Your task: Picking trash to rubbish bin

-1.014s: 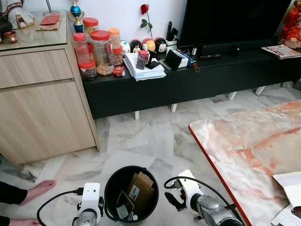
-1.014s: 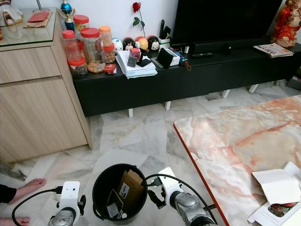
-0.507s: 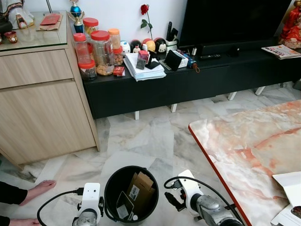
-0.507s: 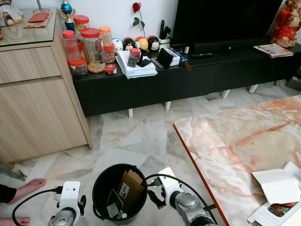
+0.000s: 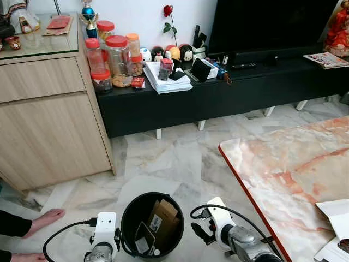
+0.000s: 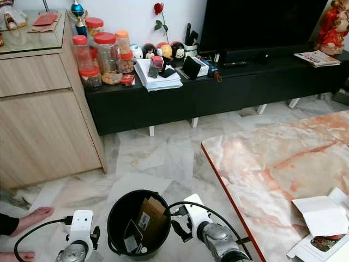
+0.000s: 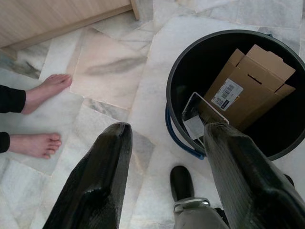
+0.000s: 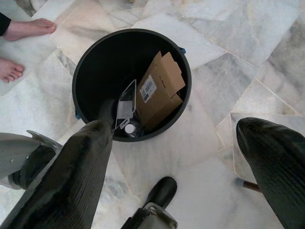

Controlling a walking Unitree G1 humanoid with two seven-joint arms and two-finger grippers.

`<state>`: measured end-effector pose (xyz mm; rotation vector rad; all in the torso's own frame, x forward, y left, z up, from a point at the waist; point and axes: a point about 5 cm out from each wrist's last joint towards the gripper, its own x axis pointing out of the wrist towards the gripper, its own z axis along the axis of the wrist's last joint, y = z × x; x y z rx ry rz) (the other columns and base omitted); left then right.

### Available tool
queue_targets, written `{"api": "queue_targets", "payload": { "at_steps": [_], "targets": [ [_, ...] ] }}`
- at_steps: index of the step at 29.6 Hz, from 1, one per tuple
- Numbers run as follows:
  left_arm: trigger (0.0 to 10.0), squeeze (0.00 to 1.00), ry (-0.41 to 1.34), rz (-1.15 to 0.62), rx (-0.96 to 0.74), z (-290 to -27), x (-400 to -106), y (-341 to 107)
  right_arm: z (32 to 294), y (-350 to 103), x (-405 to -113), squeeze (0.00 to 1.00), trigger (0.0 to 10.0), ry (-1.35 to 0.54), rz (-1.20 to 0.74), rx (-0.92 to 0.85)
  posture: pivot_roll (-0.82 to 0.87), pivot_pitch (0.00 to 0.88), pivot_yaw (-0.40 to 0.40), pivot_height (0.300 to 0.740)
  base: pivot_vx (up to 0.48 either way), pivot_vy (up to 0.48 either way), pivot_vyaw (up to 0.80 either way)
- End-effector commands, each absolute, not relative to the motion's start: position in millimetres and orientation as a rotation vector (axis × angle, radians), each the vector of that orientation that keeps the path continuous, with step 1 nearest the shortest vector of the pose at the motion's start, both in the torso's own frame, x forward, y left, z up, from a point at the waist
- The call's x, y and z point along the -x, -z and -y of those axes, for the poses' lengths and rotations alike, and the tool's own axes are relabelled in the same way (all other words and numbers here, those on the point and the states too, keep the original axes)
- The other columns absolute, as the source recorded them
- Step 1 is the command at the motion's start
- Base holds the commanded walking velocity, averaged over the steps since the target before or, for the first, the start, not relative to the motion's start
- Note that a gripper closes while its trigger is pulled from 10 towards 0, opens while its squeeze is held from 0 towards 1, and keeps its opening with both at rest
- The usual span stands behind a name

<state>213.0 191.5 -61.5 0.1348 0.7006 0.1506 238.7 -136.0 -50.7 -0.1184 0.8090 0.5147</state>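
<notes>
while two grippers gape, one bin [image 5: 151, 224], two feet

The rubbish bin [image 5: 151, 224] stands on the floor with a cardboard box [image 5: 162, 220] inside it. Left of the bin lie a person's bare feet [image 5: 43, 219]. Right of it stands the marble table [image 5: 289, 174]. Behind the bin, against the wall, stand the TV console [image 5: 218, 93] and, further left, a wooden cabinet [image 5: 49, 120].

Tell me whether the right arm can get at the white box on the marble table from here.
Probably yes: the right gripper hangs open and empty beside the bin, the white box lies unobstructed on its side.
</notes>
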Motion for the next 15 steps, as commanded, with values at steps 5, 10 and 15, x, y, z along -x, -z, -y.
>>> {"api": "queue_targets", "payload": {
  "at_steps": [5,10,15],
  "targets": [
    [10.0,0.0,-0.15,-0.712,-0.124,-189.7,-212.1,62.8,138.7,48.9,-241.6,0.0,10.0,-0.493,-0.805,0.106,-0.04,0.015,-0.073,0.74,0.0,0.0,0.0],
    [10.0,0.0,-0.149,-0.713,-0.124,-189.9,-212.0,62.8,138.3,49.2,-241.3,0.0,10.0,-0.493,-0.806,0.105,-0.04,0.013,-0.072,0.74,0.0,0.0,0.0],
    [10.0,0.0,-0.15,-0.712,-0.123,-189.8,-212.0,62.8,138.5,49.3,-241.1,0.0,10.0,-0.494,-0.807,0.104,-0.04,0.013,-0.072,0.74,0.0,0.0,0.0]
  ]
}}
